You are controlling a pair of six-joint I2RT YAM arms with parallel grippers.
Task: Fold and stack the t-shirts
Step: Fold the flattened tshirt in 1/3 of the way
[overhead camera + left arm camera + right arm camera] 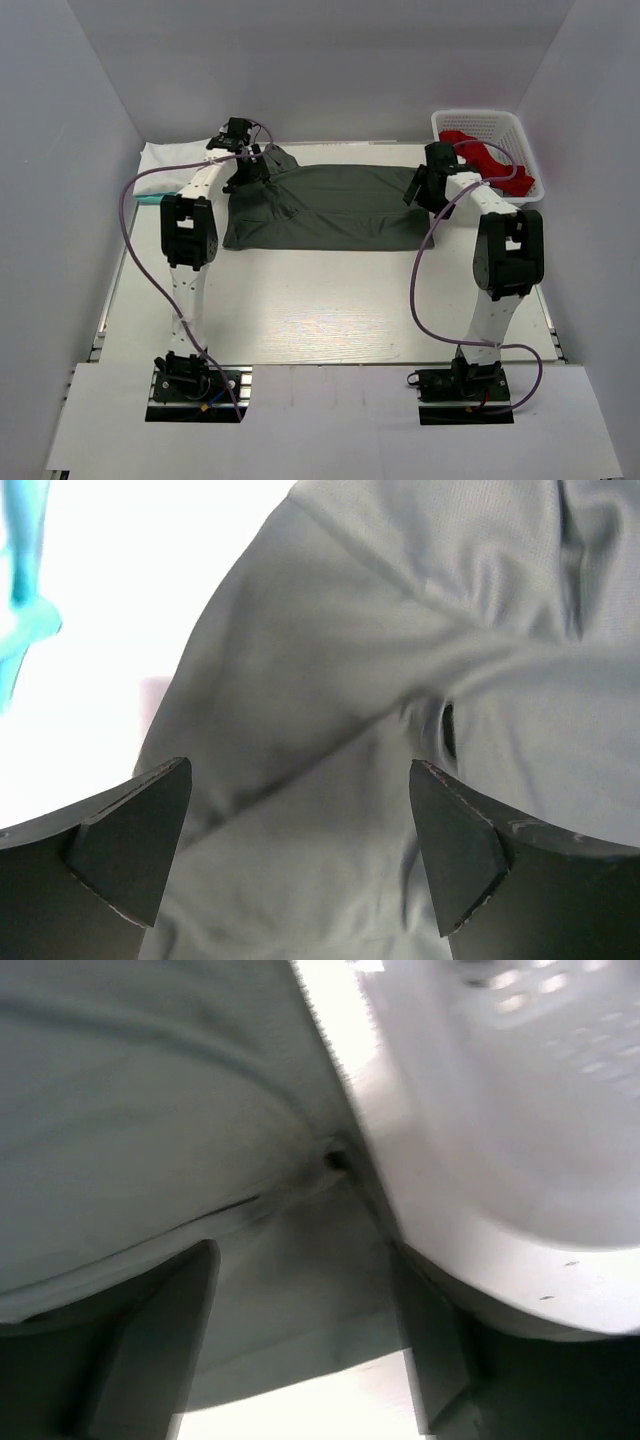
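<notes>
From above, you see the dark grey t-shirt (330, 205) flat between your left claw (245, 176) and right claw (416, 190). Left wrist: spread wide over it, empty. Right wrist: spread wide too, empty, beside the basket (500, 1110).

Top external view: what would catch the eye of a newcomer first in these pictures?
The dark grey t-shirt spread flat across the middle of the table strikes first, with the left hand over its far left corner and the right hand at its right edge, both open. Next comes the red t-shirt, heaped in the white basket at the far right corner.
</notes>
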